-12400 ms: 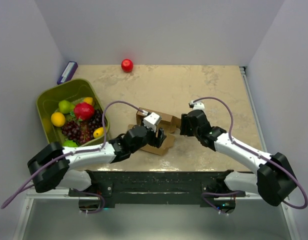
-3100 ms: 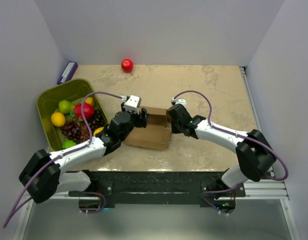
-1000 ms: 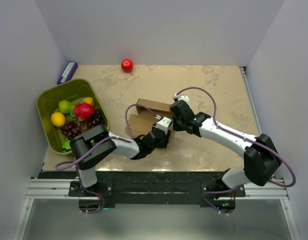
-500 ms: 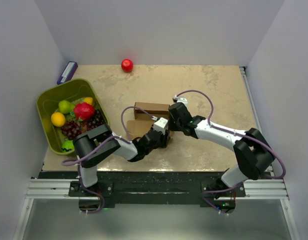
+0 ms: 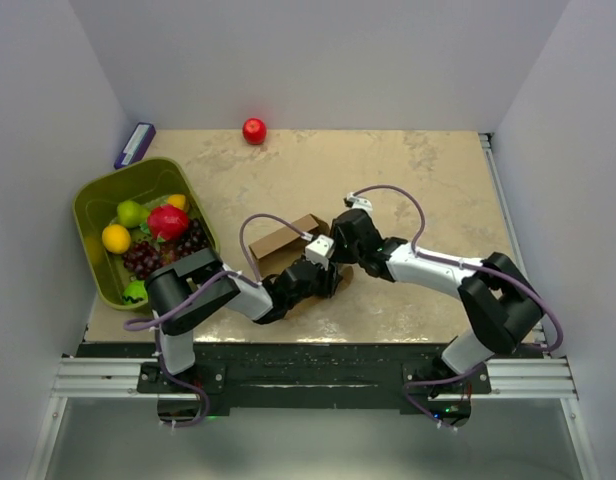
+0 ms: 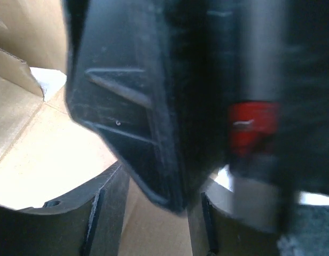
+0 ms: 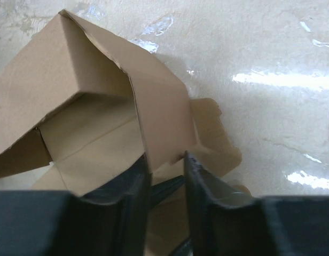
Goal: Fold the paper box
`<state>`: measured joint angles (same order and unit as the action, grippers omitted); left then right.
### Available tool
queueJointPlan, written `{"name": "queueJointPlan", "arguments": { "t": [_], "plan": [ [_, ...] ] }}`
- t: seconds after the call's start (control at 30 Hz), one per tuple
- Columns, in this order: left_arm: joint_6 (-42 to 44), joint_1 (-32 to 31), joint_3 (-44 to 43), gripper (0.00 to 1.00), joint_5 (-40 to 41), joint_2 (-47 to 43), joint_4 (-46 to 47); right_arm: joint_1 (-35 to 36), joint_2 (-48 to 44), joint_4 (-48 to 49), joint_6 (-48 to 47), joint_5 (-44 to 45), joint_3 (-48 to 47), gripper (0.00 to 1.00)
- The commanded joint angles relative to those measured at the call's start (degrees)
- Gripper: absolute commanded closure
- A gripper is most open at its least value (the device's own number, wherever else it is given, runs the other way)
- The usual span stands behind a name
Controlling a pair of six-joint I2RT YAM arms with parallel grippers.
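The paper box (image 5: 280,240) is plain brown cardboard, partly raised, lying mid-table with its open side up and one wall skewed. In the right wrist view its walls (image 7: 89,90) stand up around a flat floor, and a tabbed flap lies on the table to the right. My right gripper (image 5: 338,255) is open, its fingers either side of the box's right wall (image 7: 165,157). My left gripper (image 5: 326,280) reaches in from the near side and is open over the cardboard floor (image 6: 41,154). The right gripper's dark body fills most of the left wrist view, its tip between the left fingers (image 6: 158,181).
An olive-green bin (image 5: 93,195) holding fruit stands at the left. A red ball (image 5: 254,130) lies near the back wall, and a purple-and-white block (image 5: 135,144) lies in the back left corner. Grey walls close in on three sides.
The right gripper's jaws have parted from shut. The box's far wall has swung towards the near left and now sits skewed. The right gripper has shifted slightly left.
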<state>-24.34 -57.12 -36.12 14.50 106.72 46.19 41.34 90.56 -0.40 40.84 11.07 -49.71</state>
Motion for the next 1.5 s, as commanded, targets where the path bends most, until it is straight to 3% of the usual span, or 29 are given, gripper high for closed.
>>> {"name": "queueJointPlan", "arguments": {
  "t": [0.0, 0.13, 0.33, 0.6, 1.1, 1.47],
  "plan": [
    [-4.6, 1.8, 3.8, 0.51, -3.2, 1.2, -9.2, 0.8, -7.5, -3.0, -0.8, 0.7, 0.2, 0.58],
    [-3.8, 1.9, 6.0, 0.51, -5.5, 0.0, -5.5, -0.3, -14.3, -8.2, -4.1, 3.8, -0.5, 0.4],
    [0.3, 2.5, 9.4, 0.52, -12.2, -0.6, 0.7, -6.4, -21.7, -10.0, -11.2, 3.4, 0.8, 0.28],
    [4.7, 3.7, 13.4, 0.53, -23.6, -0.5, 7.3, -7.9, -17.2, -2.1, -17.0, 0.7, 7.7, 0.35],
    [6.2, 4.8, 11.9, 0.55, -30.4, 0.9, 5.9, -7.9, -12.5, 15.7, -25.3, -11.0, 15.6, 0.38],
    [6.4, 6.6, 11.4, 0.56, -34.2, 3.1, 6.7, -7.9, -9.0, 29.1, -26.3, -16.7, 19.9, 0.42]
  ]
}}
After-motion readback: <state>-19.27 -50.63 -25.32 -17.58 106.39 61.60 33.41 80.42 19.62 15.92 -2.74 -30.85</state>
